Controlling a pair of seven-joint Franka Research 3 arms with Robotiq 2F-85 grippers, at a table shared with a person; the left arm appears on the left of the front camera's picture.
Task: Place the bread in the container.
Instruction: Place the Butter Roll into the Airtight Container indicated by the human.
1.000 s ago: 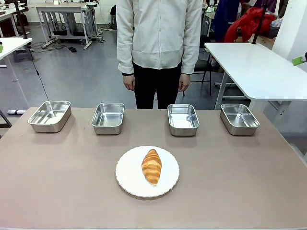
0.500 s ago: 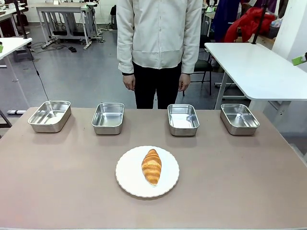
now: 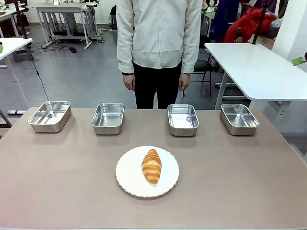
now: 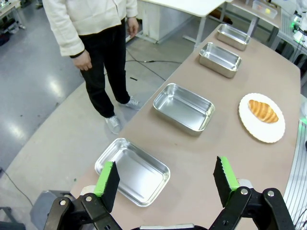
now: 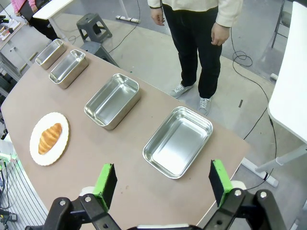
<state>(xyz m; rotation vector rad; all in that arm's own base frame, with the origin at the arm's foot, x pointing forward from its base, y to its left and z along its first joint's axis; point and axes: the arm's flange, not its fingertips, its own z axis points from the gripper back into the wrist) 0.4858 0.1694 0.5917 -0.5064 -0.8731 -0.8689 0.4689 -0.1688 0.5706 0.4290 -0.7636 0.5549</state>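
The bread, a golden-brown croissant, lies on a round white plate at the middle front of the table; it also shows as the bread and the bread in the wrist views. Several steel containers stand in a row along the far edge, among them a container and a container. My left gripper hangs open high above the leftmost container. My right gripper is open too, high above the rightmost container. Neither holds anything.
A person in a white jacket stands at the far side, hands hanging down. A white table stands off to the right. The brown tabletop is bare around the plate.
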